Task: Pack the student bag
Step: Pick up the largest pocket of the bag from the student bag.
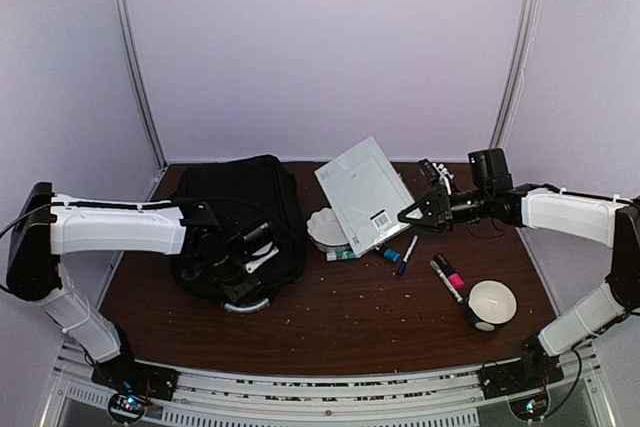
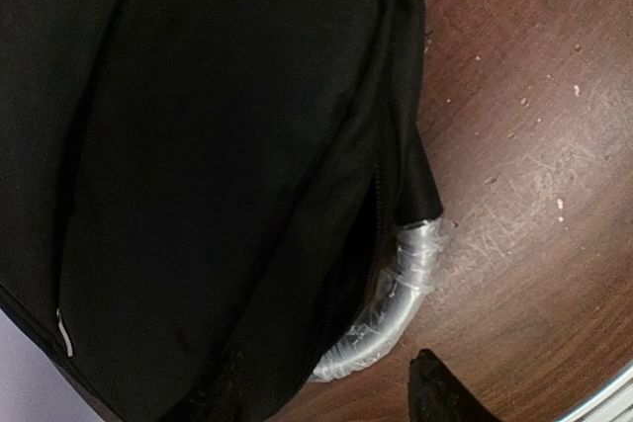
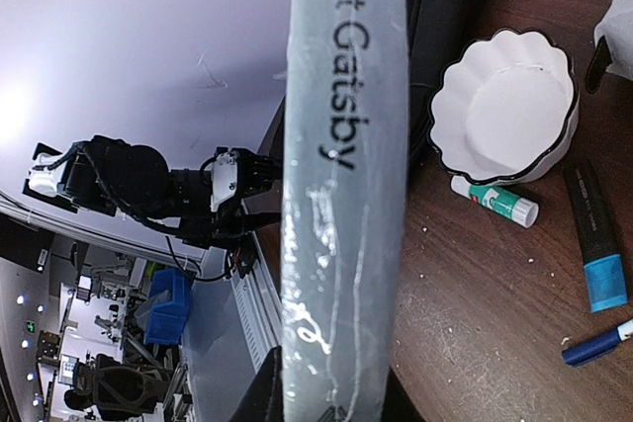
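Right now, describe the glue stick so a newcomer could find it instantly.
Start at the big black backpack; just right of it sits a white scalloped bowl. The glue stick lies beside the bowl: a white tube with a green label, unlike the black-and-blue highlighter and blue pen nearby.

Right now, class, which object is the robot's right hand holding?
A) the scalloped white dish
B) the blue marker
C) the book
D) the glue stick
C: the right hand is closed on the lower corner of the book, which tilts up off the table in the overhead view, and the right wrist view shows the book's spine running between that hand's fingers.
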Robot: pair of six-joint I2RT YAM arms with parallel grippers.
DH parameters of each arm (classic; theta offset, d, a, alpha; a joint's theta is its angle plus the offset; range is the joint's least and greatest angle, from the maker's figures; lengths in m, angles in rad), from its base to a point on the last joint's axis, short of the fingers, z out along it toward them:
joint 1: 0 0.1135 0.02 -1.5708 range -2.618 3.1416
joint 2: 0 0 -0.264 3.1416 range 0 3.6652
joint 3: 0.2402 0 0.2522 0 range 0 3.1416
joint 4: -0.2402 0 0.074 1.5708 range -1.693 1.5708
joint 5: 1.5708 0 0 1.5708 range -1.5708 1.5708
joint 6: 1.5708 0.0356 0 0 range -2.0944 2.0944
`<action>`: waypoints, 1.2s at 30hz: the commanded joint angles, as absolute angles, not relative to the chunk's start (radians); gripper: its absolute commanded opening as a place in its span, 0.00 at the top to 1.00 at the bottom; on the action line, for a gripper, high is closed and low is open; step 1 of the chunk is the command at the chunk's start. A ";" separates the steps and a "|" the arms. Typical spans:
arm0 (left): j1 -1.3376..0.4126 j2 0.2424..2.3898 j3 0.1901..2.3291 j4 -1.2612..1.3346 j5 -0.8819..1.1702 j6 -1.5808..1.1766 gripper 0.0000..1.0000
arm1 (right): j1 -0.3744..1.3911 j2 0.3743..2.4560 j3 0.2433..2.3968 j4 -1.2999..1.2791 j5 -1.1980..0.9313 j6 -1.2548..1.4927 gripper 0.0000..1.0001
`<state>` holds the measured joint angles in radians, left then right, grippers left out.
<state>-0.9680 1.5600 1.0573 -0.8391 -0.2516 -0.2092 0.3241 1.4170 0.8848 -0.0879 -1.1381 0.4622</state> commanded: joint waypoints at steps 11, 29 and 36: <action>-0.972 1.714 1.142 -0.845 -0.400 -0.156 0.61 | 0.323 1.345 0.867 -0.013 -1.162 0.379 1.00; -0.929 1.683 1.300 -0.839 -0.399 -0.131 1.00 | 0.348 1.375 0.851 -0.176 -1.178 0.394 1.00; -0.870 1.657 1.417 -0.834 -0.379 -0.186 1.00 | 0.388 1.357 0.871 -0.264 -1.214 0.413 1.00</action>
